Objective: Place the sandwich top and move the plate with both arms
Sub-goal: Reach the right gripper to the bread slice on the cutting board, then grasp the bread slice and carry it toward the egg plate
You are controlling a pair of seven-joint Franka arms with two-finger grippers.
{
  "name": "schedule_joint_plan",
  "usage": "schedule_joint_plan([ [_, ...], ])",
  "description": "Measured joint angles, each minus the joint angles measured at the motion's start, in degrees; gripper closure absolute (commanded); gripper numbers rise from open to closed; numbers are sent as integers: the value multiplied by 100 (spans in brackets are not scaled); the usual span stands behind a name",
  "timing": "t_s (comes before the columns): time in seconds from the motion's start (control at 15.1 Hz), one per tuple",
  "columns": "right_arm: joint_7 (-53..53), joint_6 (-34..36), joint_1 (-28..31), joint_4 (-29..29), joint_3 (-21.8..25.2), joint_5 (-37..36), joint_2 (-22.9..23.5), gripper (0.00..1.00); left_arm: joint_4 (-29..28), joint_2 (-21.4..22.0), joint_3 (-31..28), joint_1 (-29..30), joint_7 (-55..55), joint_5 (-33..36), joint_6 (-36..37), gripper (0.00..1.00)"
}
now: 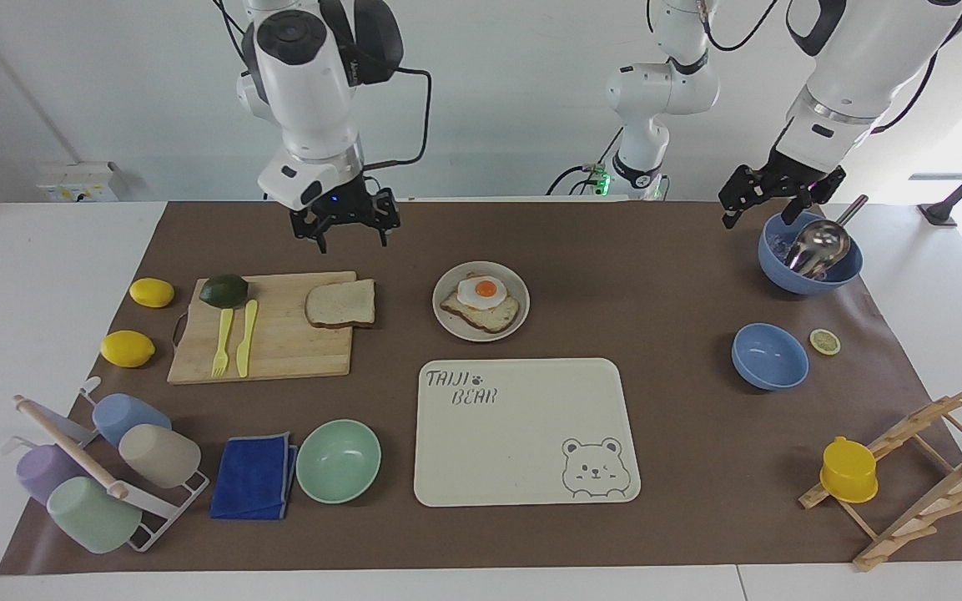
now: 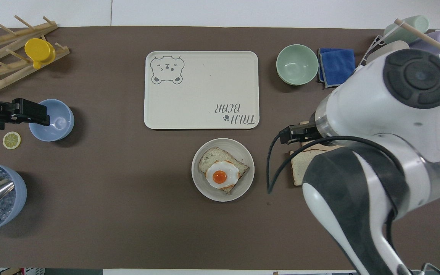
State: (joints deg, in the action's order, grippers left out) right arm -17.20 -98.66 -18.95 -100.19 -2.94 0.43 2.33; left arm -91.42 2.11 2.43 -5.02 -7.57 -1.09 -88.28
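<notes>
The sandwich top [image 1: 341, 303] is a plain bread slice lying on the wooden cutting board [image 1: 280, 351], at the board's end closest to the plate. In the overhead view my right arm hides most of the slice [image 2: 299, 168]. The round beige plate [image 1: 445, 324] stands mid-table and bears a toast slice with a fried egg [image 1: 481, 300]; the plate also shows in the overhead view [image 2: 200, 187]. My right gripper [image 1: 353, 240] is open and empty, up in the air over the board's bread end; it also shows in the overhead view [image 2: 293, 134]. My left gripper [image 1: 764, 215] is open and waits in the air near the small blue bowl.
An avocado [image 1: 224, 290], a yellow fork and knife [image 1: 234, 336] lie on the board, with two lemons [image 1: 127, 348] beside it. The bear-print tray [image 1: 522, 430], mint bowl [image 1: 338, 460], blue cloth [image 1: 254, 476], cup rack [image 1: 105, 476], small blue bowl [image 1: 769, 356] and wooden rack [image 1: 906, 467] stand farther from the robots.
</notes>
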Motion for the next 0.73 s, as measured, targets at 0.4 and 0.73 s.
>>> schedule_joint_plan([
  [0.4,-1037,-642,-704,-800,-1,-747,566,0,0,0,0,0,0,0,0,0],
  [0.73,-1074,-961,-691,-1718,58,-1672,521,0,0,0,0,0,0,0,0,0],
])
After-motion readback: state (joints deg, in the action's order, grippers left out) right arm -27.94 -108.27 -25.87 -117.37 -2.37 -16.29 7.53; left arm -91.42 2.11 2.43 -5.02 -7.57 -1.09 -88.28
